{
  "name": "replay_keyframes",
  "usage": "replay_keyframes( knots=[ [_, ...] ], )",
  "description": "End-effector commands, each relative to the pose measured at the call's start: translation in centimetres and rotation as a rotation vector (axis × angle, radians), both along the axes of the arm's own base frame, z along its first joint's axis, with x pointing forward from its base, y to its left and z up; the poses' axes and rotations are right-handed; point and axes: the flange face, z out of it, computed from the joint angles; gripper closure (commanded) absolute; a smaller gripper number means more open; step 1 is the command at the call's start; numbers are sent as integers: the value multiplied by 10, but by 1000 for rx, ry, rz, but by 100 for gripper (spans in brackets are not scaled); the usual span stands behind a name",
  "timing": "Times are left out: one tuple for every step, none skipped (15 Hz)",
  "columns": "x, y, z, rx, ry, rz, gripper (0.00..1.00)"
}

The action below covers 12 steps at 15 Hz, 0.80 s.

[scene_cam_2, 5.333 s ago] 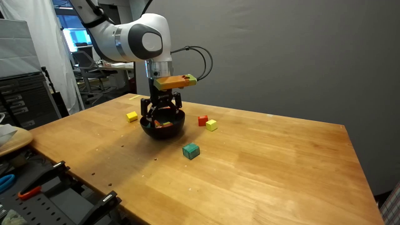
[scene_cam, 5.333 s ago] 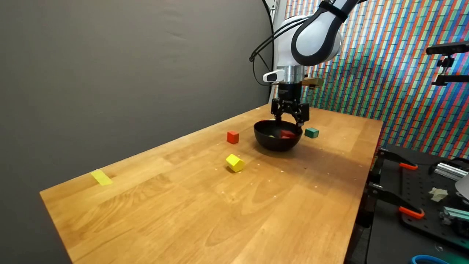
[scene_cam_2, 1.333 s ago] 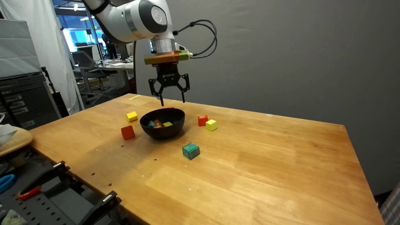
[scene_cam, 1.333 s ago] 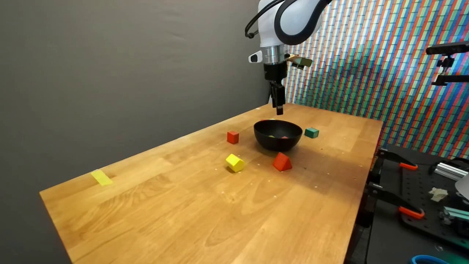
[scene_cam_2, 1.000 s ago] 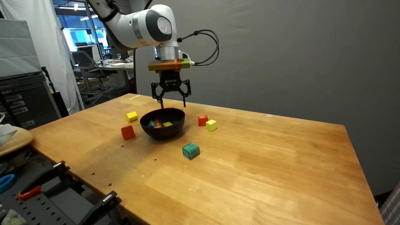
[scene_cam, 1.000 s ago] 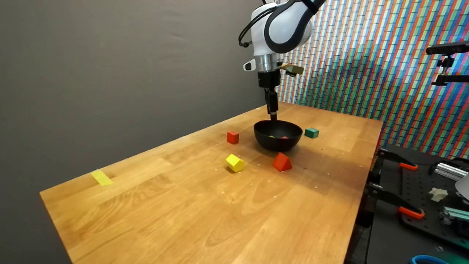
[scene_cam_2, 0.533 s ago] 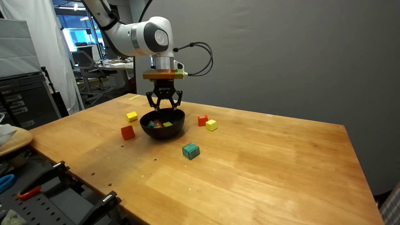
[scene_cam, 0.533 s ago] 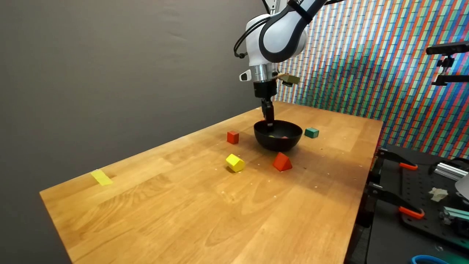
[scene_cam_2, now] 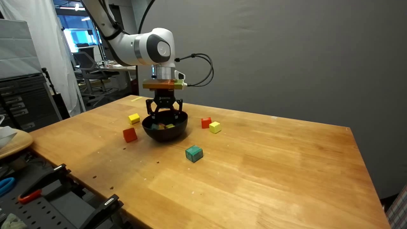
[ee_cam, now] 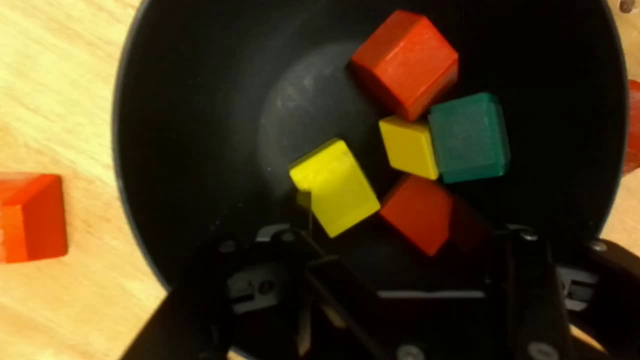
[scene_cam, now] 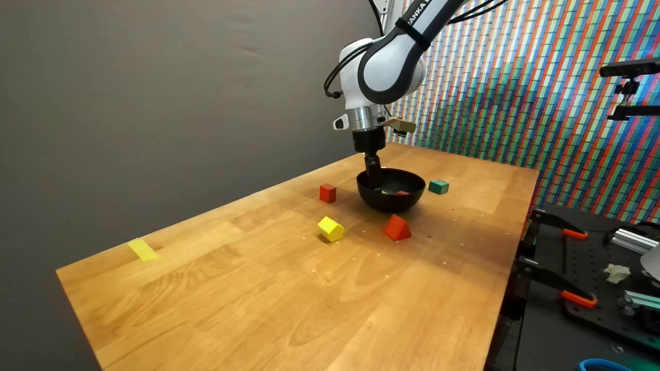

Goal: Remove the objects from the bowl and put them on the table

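Note:
The black bowl (scene_cam_2: 163, 136) stands on the wooden table (scene_cam_2: 254, 165). My gripper (scene_cam_2: 165, 116) points down into its far side, fingers apart. In the wrist view the space between the fingertips of the gripper (ee_cam: 404, 232) holds no gripped object. A large yellow block (ee_cam: 340, 185) lies just ahead of the left finger, and a red block (ee_cam: 420, 212) lies ahead of the gap. Deeper in are a small yellow block (ee_cam: 407, 145), a green block (ee_cam: 470, 140) and another red block (ee_cam: 407, 65). The fingertips are dark and hard to make out against the bowl.
Around the bowl on the table lie a red wedge (scene_cam: 397, 228), a yellow block (scene_cam: 330, 229), a red block (scene_cam_2: 206, 122), a pale yellow block (scene_cam_2: 215, 127) and a green block (scene_cam_2: 194, 153). The bowl's wall surrounds the fingers. A dark cart with clamps (scene_cam: 562, 283) adjoins the table edge.
From above, the gripper has come down into the bowl. Its fingers drew together, then spread somewhat. Compared with several seconds ago, a red wedge now lies on the table beside the bowl.

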Motion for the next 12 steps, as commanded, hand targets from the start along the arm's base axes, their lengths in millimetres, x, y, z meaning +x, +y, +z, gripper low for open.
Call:
replay_keyframes(
  knots=[
    [17, 8, -13, -17, -1, -7, 26],
    [19, 8, -14, -17, 0, -7, 26],
    [20, 8, -14, -16, 0, -12, 25],
    [20, 8, -15, -15, 0, -15, 25],
    [18, 7, -17, -19, 4, -21, 25],
    [15, 6, -20, -20, 10, -27, 23],
    [12, 5, -23, -21, 19, -34, 23],
    [10, 4, -24, -21, 22, -40, 22],
    [8, 3, -23, -20, 24, -47, 23],
    [6, 2, -24, -20, 25, -52, 23],
    [6, 2, -24, -18, 28, -61, 25],
    [5, 1, -24, -19, 28, -65, 25]
  ],
)
